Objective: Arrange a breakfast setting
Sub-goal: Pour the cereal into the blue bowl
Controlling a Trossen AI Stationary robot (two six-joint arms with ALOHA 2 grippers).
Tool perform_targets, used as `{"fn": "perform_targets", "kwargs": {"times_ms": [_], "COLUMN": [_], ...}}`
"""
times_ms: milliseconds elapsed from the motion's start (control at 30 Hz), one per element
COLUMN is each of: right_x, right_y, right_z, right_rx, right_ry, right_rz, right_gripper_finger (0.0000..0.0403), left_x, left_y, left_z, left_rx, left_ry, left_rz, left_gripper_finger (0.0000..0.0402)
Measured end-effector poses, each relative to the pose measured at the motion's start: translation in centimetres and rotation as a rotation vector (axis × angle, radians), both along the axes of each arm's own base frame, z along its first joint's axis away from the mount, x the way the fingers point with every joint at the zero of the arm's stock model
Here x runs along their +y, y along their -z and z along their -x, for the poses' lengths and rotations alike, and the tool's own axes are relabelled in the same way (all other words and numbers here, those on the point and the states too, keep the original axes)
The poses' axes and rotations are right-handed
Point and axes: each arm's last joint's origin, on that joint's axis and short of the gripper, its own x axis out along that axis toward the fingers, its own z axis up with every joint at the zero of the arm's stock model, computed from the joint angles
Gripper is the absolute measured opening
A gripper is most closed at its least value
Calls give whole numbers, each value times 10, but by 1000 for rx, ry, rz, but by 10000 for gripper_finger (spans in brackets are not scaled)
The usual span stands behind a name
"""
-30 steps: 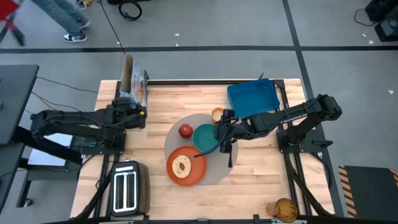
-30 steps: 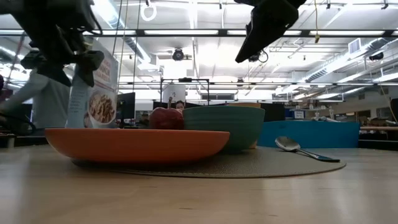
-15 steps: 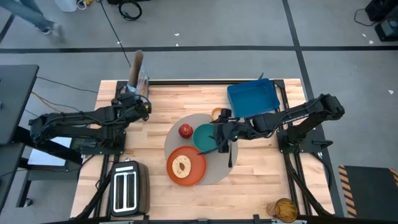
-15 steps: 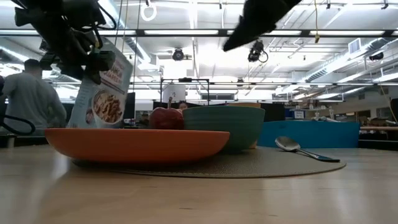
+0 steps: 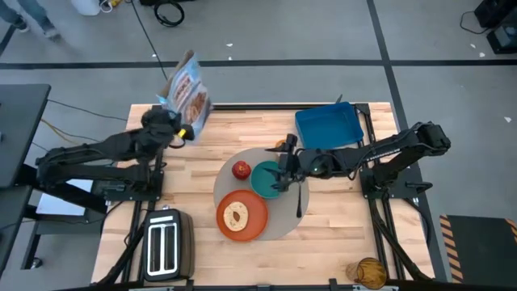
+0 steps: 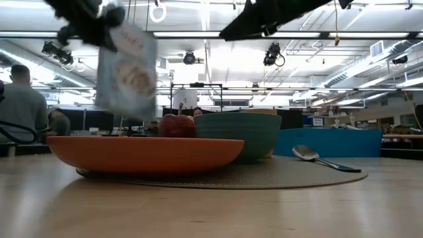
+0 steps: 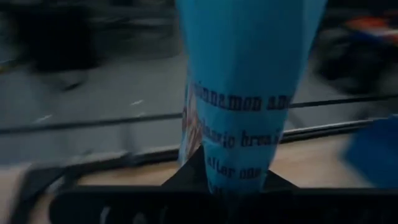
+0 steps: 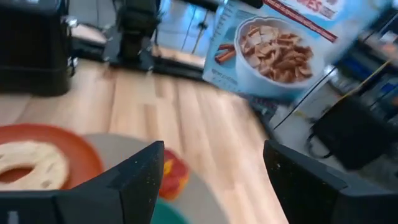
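On the round grey-beige mat (image 5: 284, 225) lie an orange plate (image 5: 252, 226) with a ring-shaped toast slice (image 5: 236, 215), a teal bowl (image 5: 263, 179), a red apple (image 5: 241, 170) and a metal spoon (image 5: 298, 200). The small orange-filled cup (image 5: 279, 146) peeks out behind my right arm. My right gripper (image 5: 283, 173) (image 8: 211, 180) hangs open above the bowl's right rim, holding nothing. My left gripper (image 5: 174, 129) is shut on a blue cereal box (image 5: 188, 85) (image 6: 127, 73), above the table's far left corner. My left gripper pinches the cereal box between its two fingers (image 7: 193, 177), one on each broad face, with the narrow blue printed side (image 7: 239, 149) turned toward the wrist. The fingers come almost level from the table's left side. The box is lifted clear of the table and tilted.
A blue rectangular tray (image 5: 327, 127) sits at the far right of the table. The black toaster (image 5: 166, 246) stands at the near left corner. Bare wood lies between the mat and the left arm. A person (image 6: 20, 99) sits beyond the table.
My left gripper has shut on the cereal box, which stood upright at the table's far left edge. It has then risen with it, so the box is now off the table and tipped. My right gripper has tipped up from pointing downward to nearly level above the bowl.
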Motion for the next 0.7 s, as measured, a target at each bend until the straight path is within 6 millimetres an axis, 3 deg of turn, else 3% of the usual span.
{"fn": "perform_targets", "kwargs": {"times_ms": [233, 367, 567, 700], "right_x": [2, 2, 0, -8], "right_y": [-20, -39, -51, -54], "right_z": [-5, -6, -6, -6], "right_rx": [-199, -395, -539, -577], "right_ry": [-119, -120, -219, -219], "right_rz": [7, -7, -82, -124], "right_gripper_finger": [280, 293, 333, 363], "left_x": [-17, -23, -31, -34], "left_y": [-62, -84, -101, -103], "left_z": [7, 18, 22, 14], "left_rx": [-214, -331, -473, -530], "left_ry": [405, 598, 832, 961], "left_rz": [-208, -377, -517, -528], "left_gripper_finger": [7, 8, 10, 10]}}
